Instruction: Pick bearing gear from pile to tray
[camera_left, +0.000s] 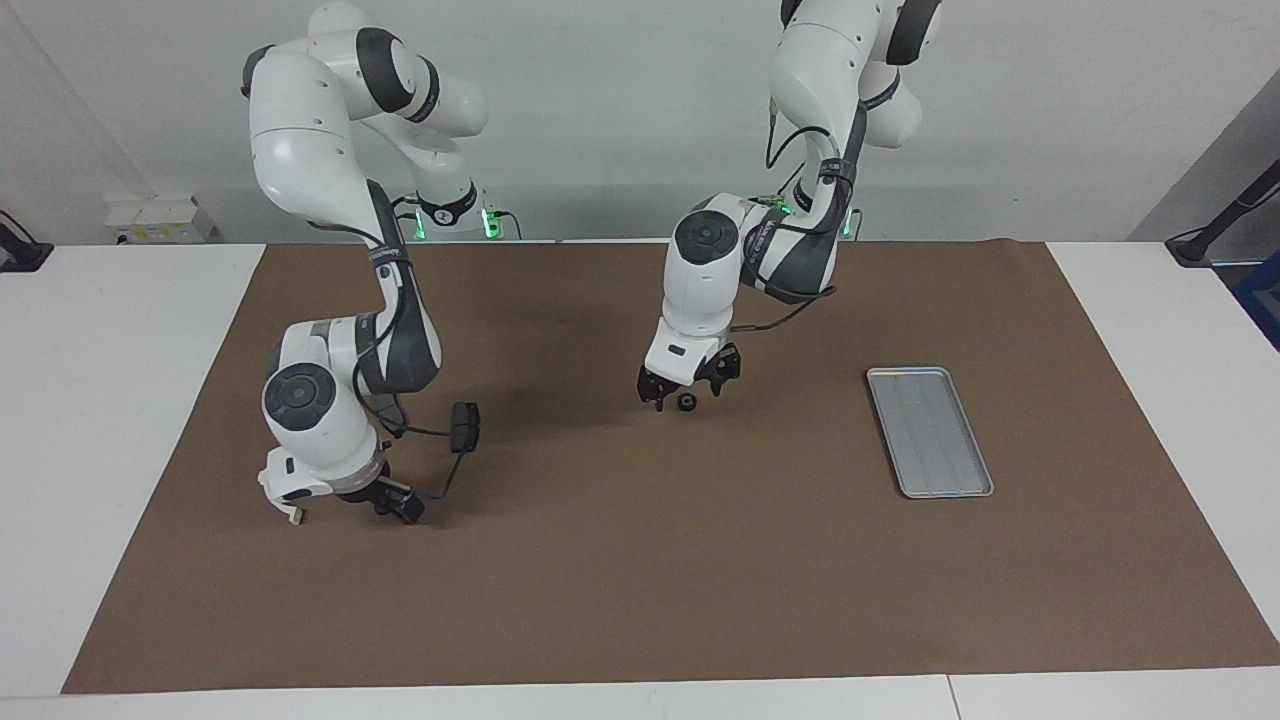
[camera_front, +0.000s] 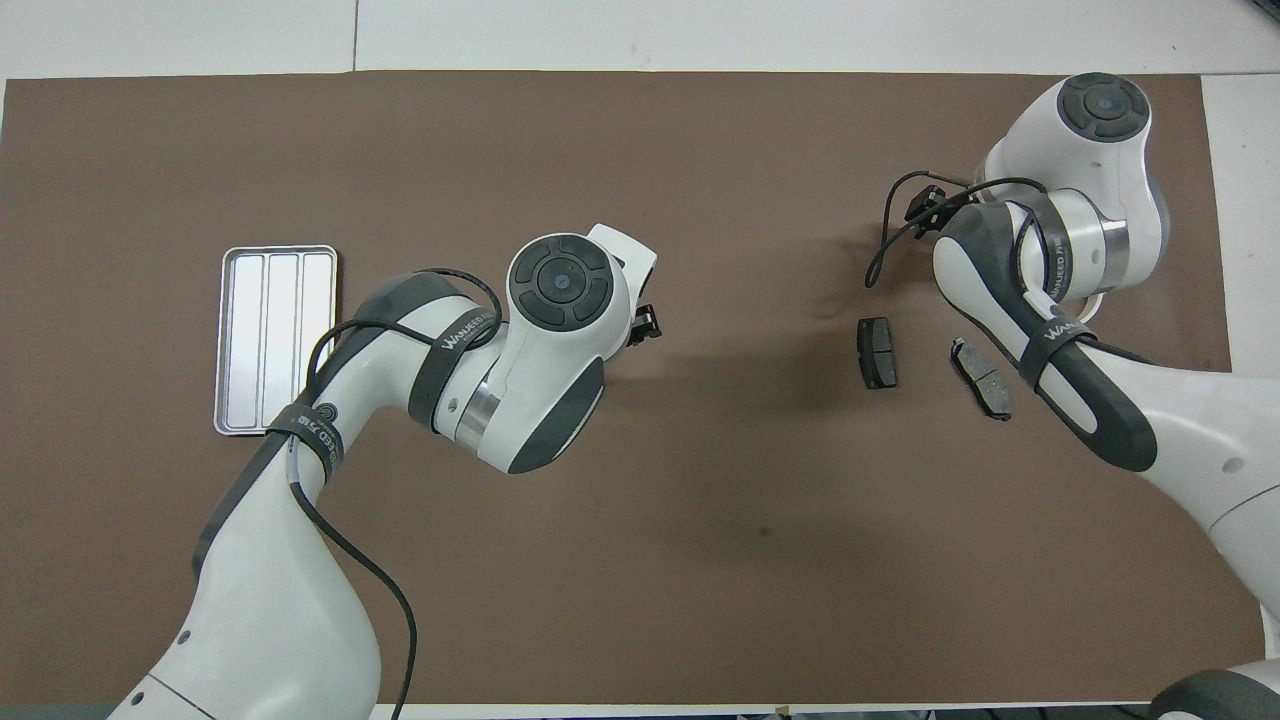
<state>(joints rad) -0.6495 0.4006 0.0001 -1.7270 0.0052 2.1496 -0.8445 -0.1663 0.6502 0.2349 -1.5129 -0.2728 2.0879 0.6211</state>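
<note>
A small black round piece, the bearing gear (camera_left: 687, 402), lies on the brown mat near the middle of the table. My left gripper (camera_left: 688, 392) is directly over it, open, with both fingers still well above it and neither touching it. In the overhead view only a bit of this gripper (camera_front: 645, 322) shows beside the hand, which hides the piece. The silver tray (camera_left: 930, 430) lies toward the left arm's end, with nothing in it; it also shows in the overhead view (camera_front: 280, 335). My right gripper (camera_left: 398, 503) is low over the mat at the right arm's end.
Two dark grey brake pads (camera_front: 877, 352) (camera_front: 982, 377) lie on the mat toward the right arm's end, near the right arm. One of them (camera_left: 465, 427) shows in the facing view. The brown mat (camera_left: 640, 600) covers most of the white table.
</note>
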